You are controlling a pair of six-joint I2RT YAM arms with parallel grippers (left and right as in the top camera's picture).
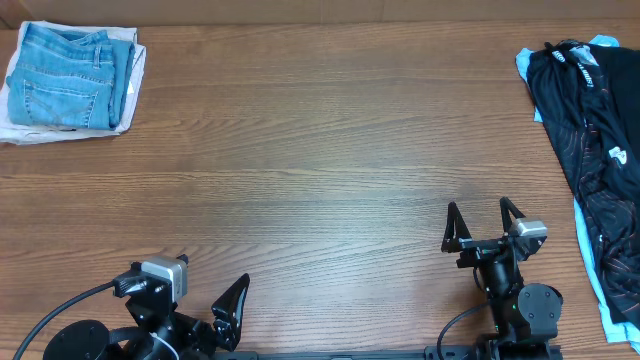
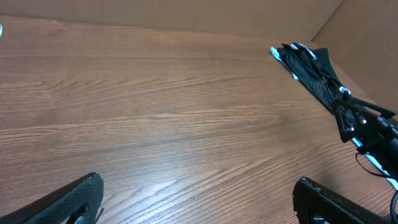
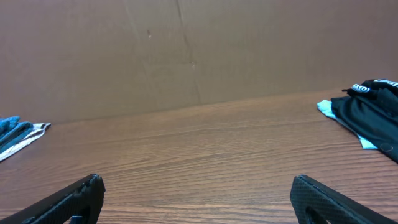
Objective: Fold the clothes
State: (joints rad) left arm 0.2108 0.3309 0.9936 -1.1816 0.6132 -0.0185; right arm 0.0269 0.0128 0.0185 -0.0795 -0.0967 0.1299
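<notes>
Jeans (image 1: pixel 68 77), light blue, in folded stack; left fingers (image 1: pixel 232 298) and right fingers (image 1: pixel 453 226) released.

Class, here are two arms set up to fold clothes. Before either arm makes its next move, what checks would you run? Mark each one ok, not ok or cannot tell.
1. Left hand open and holding nothing: ok.
2. Right hand open and holding nothing: ok.
3. Jeans folded, lying on a white cloth at the far left corner: ok.
4. Black garment at the right edge folded: not ok, it lies spread and rumpled.
5. Bare wood on the table between the two piles to fold on: ok.
6. Number of garments in the right pile: cannot tell; light blue fabric shows under the black one.
</notes>
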